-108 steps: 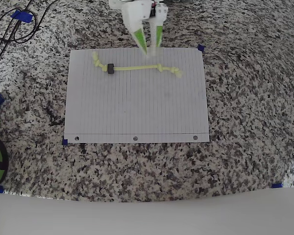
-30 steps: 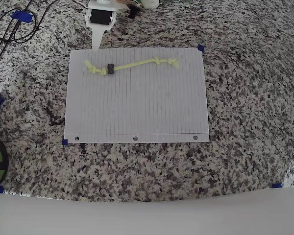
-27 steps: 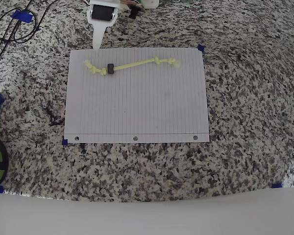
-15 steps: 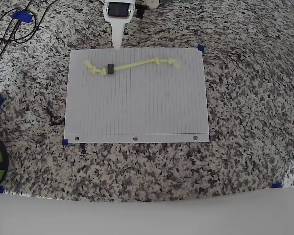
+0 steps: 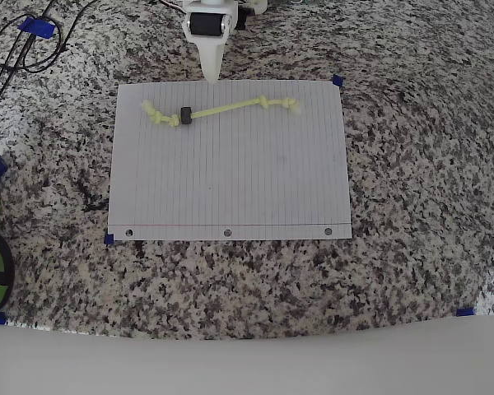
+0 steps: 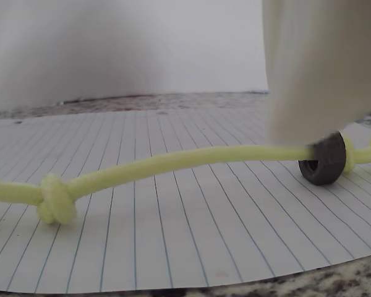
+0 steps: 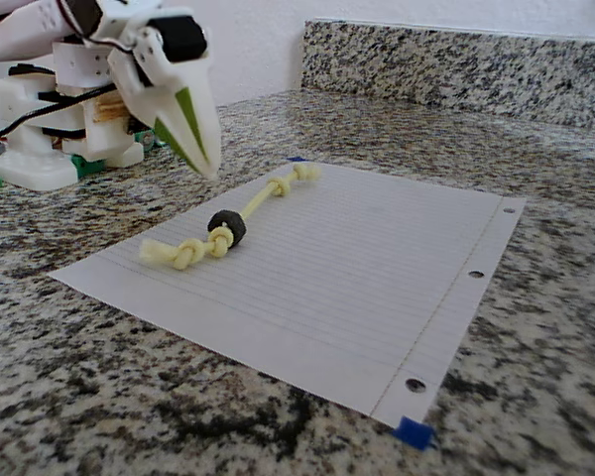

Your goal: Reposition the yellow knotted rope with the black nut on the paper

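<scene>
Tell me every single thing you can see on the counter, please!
yellow knotted rope: one, pale yellow-green, lying across the top part of the paper in the overhead view.
black nut: one, black, threaded on the rope near its left knots.
paper: one, white lined sheet with three punched holes, on the granite counter.
blue tape bits: several, blue, at paper corners and around the counter.
black cables: a loop, black, top left corner.
gripper: one, white with green strips, jaws together, tip over the paper's top edge.

A speckled granite bench (image 5: 412,181) carries black cables (image 5: 20,49) at far left, and blue tape markers (image 5: 337,81).
</scene>
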{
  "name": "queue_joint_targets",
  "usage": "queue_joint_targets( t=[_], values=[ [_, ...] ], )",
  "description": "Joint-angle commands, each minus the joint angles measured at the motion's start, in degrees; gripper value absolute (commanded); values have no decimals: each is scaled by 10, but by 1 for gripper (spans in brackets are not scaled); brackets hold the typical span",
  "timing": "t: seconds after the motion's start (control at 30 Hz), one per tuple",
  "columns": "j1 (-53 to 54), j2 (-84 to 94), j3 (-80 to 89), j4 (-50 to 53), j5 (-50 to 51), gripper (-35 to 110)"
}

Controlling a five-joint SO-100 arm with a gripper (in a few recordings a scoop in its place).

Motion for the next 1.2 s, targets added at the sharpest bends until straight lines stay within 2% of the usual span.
queue_joint_targets(
  t=[0.0, 0.67, 1.17],
  values=[
    [12, 5, 4, 2, -4, 0],
    [31, 5, 11, 39, 81, 0],
    [31, 6, 11, 37, 88, 0]
  ],
)
